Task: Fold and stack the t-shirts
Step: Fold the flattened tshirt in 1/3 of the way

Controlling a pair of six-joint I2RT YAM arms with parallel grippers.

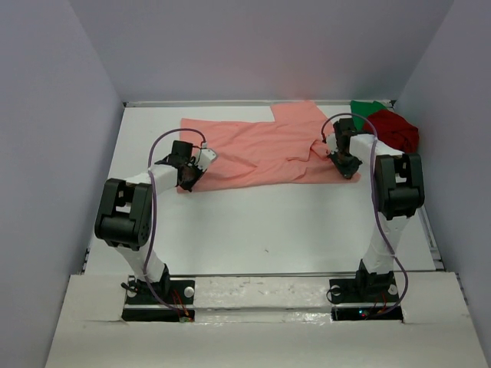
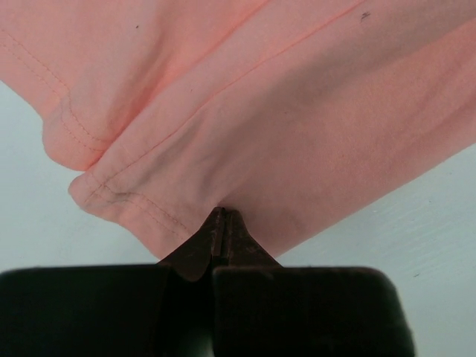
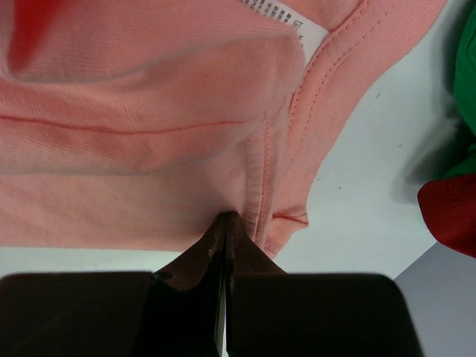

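The salmon-pink t-shirt (image 1: 261, 149) lies spread across the far half of the white table (image 1: 268, 230). My left gripper (image 1: 186, 182) is shut on its near-left hem corner; in the left wrist view the closed tips (image 2: 222, 213) pinch the cloth (image 2: 282, 111). At the near-right edge, beside the collar, my right gripper (image 1: 349, 172) is also shut; its tips (image 3: 227, 216) bite the pink cloth (image 3: 149, 134) next to the collar seam and neck label (image 3: 286, 11). The dark red t-shirt (image 1: 397, 130) and the green t-shirt (image 1: 366, 108) lie bunched in the far right corner.
Grey walls close in the table on the left, back and right. The bunched red cloth (image 3: 450, 212) and green cloth (image 3: 467, 67) lie just right of my right gripper, against the right wall. A raised white ledge (image 1: 261, 291) runs between the arm bases.
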